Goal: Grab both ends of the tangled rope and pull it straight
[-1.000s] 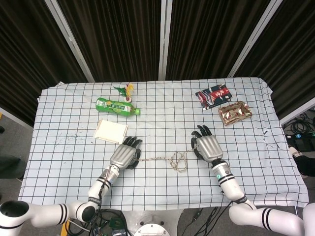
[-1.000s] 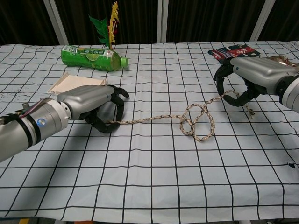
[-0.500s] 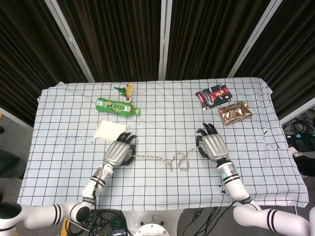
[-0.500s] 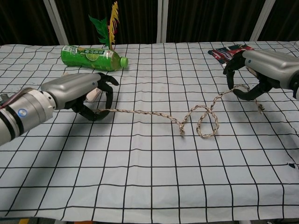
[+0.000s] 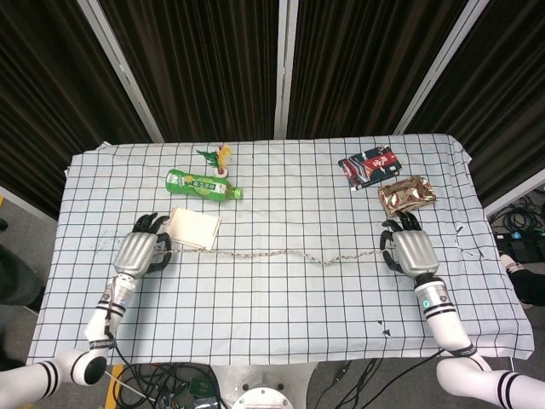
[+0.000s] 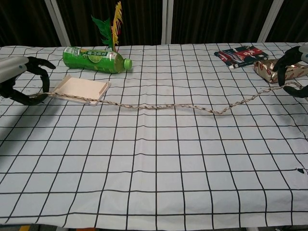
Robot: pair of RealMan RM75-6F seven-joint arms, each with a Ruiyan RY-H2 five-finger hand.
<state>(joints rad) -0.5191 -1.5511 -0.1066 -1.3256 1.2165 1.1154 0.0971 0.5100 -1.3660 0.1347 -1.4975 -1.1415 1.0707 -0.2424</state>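
A: How is the rope [image 5: 281,254] laid out?

B: It is stretched across the checked cloth of the bench [image 5: 272,324] between the two robot hands, nearly straight, with a slight dip nearer the right one. No loops or knots can be seen along it in either view.

A: And the left robot hand [image 5: 140,253]?

B: Its fingers are curled around the left end of the rope, which is held just above the cloth. In the chest view the dark fingertips [image 6: 44,79] are seen hooked over the strand at the frame's left edge.

A: The right robot hand [image 5: 411,251]?

B: The other end is gripped there in the same way, fingers closed round it. In the chest view only part of that hand is shown at the right edge, with the rope running into it.

A: What is found close to the hands?

B: A flat beige card [image 5: 192,227] lies just beside the left robot hand, toward the middle of the bench; the rope passes along its near edge, and whether it lies on it cannot be told. A green bottle [image 5: 203,185] lies on its side beyond the card, with a small green and yellow plant [image 6: 111,23] behind it. A shiny brown packet [image 5: 406,194] is placed just beyond the right robot hand, and a dark snack packet [image 5: 369,165] farther back.
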